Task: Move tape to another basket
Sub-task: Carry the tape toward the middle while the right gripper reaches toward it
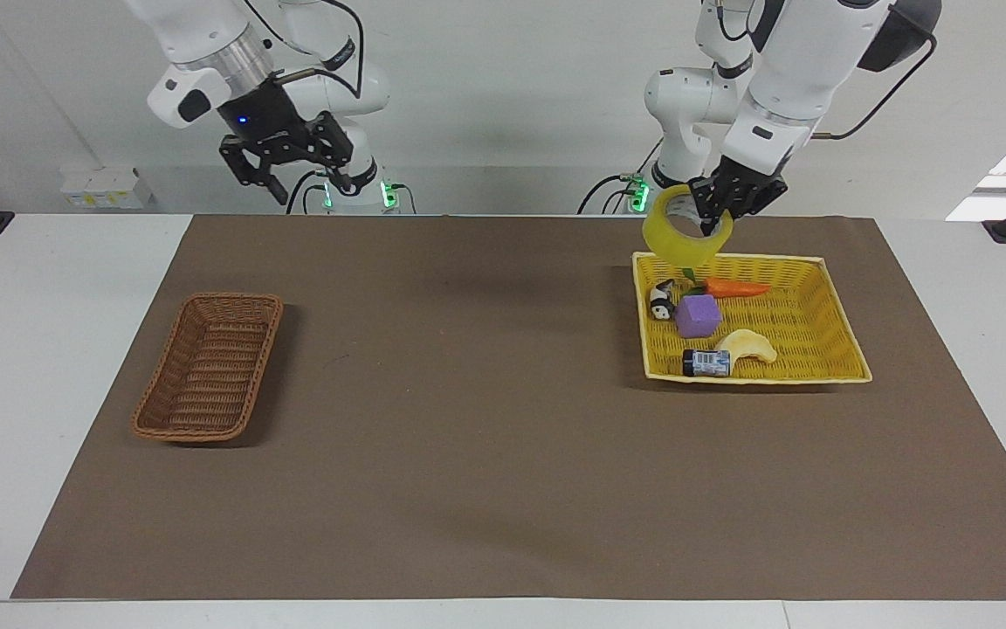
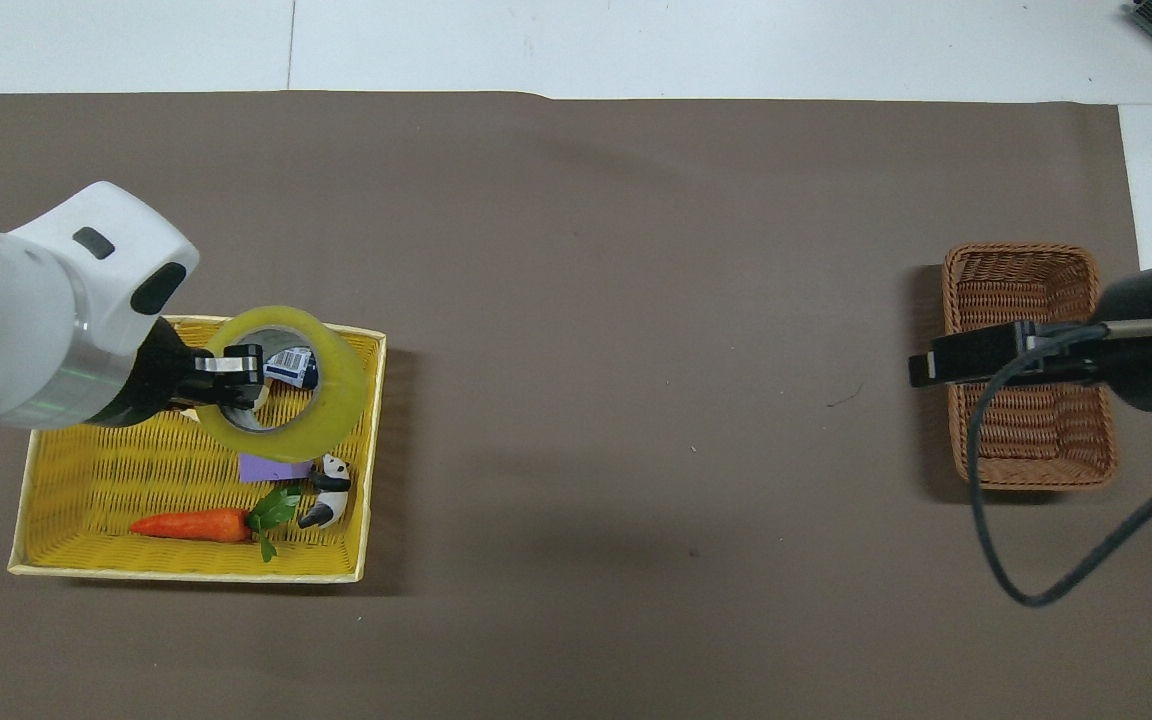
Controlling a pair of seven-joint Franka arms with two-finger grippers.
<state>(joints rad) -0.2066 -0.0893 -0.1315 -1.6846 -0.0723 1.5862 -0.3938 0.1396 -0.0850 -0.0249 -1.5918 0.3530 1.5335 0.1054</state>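
Left gripper (image 1: 714,225), clamped on the tape (image 1: 682,236) wall and raised over the yellow tray (image 1: 844,349), should carry it high, level toward the basket (image 1: 206,371); right gripper (image 1: 302,170) spread, moving inward aloft.

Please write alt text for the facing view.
The left gripper holds the yellow tape roll in the air over the yellow tray-basket of toys. The right gripper is raised; the brown wicker basket is empty.

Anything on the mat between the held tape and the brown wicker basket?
Nothing visible. The left gripper holds the tape in the air over the yellow tray; the mat from there to the basket is bare. The right gripper hangs high, near the basket's end.
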